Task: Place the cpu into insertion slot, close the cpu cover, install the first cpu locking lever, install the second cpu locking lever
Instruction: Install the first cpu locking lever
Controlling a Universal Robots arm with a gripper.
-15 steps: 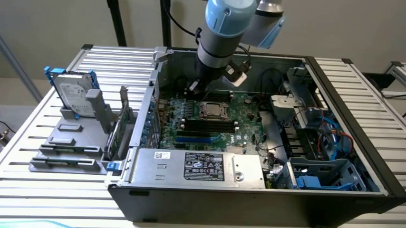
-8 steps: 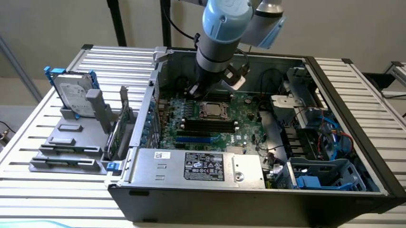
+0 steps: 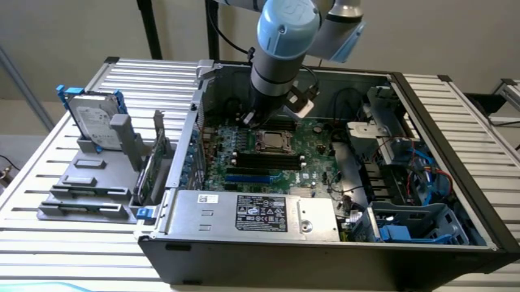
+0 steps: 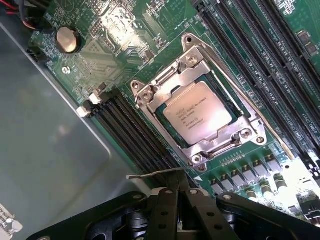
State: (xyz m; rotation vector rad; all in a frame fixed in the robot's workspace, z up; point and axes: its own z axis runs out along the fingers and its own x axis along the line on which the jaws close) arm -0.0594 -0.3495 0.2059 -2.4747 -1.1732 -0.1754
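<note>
Inside the open computer case (image 3: 390,255), over the far part of the green board (image 3: 281,161), reaching down at a tilt: arm (image 3: 281,36) with gripper (image 3: 262,118) hanging just above the insertion slot (image 3: 274,142), slightly toward the exterior view's left of it. From the exterior view, the wider setting: case resting on a slatted metal table (image 3: 49,243), silver power supply (image 3: 252,213) along the near edge, blue drive cage (image 3: 414,225) in the near corner on the exterior view's right, hard drive (image 3: 89,115) propped in a grey stand (image 3: 89,182) outside the case on the exterior view's left. From the wrist view, the finer detail: gripper (image 4: 181,192) clenched, black fingers (image 4: 167,210) pressed side by side with no gap between. Just beside the tips, a thin silver lever (image 4: 155,174) sticking out free past the socket's corner; merely near, not pinched. Seated in the insertion slot (image 4: 220,89): the cpu (image 4: 197,111), silver-grey face up, printed lettering across it. Folded flat around it, the cpu cover (image 4: 172,82), framing the chip through its cut-out middle. Along the cover's opposite edge, a second thin lever (image 4: 250,111) lying close alongside. Flanking the socket, long black memory slots (image 4: 132,132); farther off on the board, a round coin cell (image 4: 66,40) beside a plain grey panel (image 4: 50,150).
</note>
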